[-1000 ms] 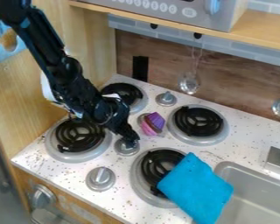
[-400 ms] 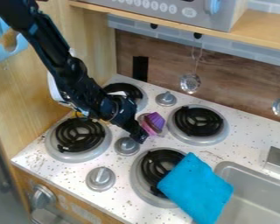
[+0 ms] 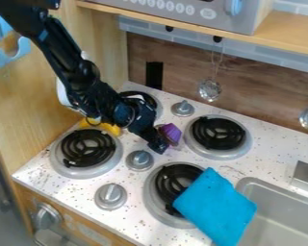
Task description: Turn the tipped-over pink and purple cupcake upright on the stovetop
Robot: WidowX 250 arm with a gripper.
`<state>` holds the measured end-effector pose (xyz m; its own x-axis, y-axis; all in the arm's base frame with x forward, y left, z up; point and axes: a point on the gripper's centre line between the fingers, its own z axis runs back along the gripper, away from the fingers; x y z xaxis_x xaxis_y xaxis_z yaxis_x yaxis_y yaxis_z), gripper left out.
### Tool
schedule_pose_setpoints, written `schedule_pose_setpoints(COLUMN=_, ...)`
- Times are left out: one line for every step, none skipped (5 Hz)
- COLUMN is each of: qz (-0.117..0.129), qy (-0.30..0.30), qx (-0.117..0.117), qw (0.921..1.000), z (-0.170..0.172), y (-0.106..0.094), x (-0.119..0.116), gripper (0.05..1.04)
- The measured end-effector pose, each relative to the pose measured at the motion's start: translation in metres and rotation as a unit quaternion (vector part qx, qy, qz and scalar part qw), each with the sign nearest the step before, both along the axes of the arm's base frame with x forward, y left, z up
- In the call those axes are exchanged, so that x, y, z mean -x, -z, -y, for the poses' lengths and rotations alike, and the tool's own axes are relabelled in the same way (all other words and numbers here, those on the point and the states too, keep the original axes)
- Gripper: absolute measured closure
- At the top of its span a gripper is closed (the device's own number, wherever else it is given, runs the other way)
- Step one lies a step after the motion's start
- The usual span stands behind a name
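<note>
The black gripper (image 3: 158, 144) hangs low over the stovetop, between the middle metal knob and the back right burner. Right beside its tip, on the right, is a small purple and pink cupcake-like toy (image 3: 172, 133), partly hidden by the gripper. A yellow object (image 3: 109, 128) lies behind the left burner, partly covered by the arm. A blue cloth (image 3: 214, 206) drapes over the front right burner (image 3: 154, 204) and reaches the sink's edge.
Metal knobs (image 3: 139, 160) (image 3: 110, 196) (image 3: 182, 108) rise between the burners. A left burner (image 3: 115, 166) and a back right burner (image 3: 243, 144) flank the arm's end. The sink (image 3: 278, 211) is at the lower right; ladles (image 3: 209, 90) hang from the back wall.
The gripper has moved right, from over the middle knob to beside the purple and pink toy. More of the yellow object now shows behind the left burner.
</note>
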<state>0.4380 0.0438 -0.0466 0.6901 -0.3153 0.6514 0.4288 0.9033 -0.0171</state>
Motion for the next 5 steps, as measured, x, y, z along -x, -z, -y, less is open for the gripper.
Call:
schedule_pose_setpoints(qz=0.000, qy=0.007, qx=0.006, qw=1.0000, z=0.001, y=0.000, x=-0.005, gripper=0.083)
schedule_pose_setpoints(qz=0.000, qy=0.017, qx=0.008, qw=0.9998, z=0.009, y=0.000, x=-0.010, gripper=0.083)
schedule_pose_setpoints(qz=0.003, qy=0.026, qx=0.011, qw=0.9996, z=0.019, y=-0.002, x=-0.017, gripper=0.083)
schedule_pose_setpoints(qz=0.000, qy=0.023, qx=0.035, qw=0.9991, z=0.024, y=0.008, x=-0.019, gripper=0.083)
schedule_pose_setpoints(qz=0.012, qy=0.005, qx=0.056, qw=0.9984, z=0.028, y=0.001, x=-0.027, gripper=0.119)
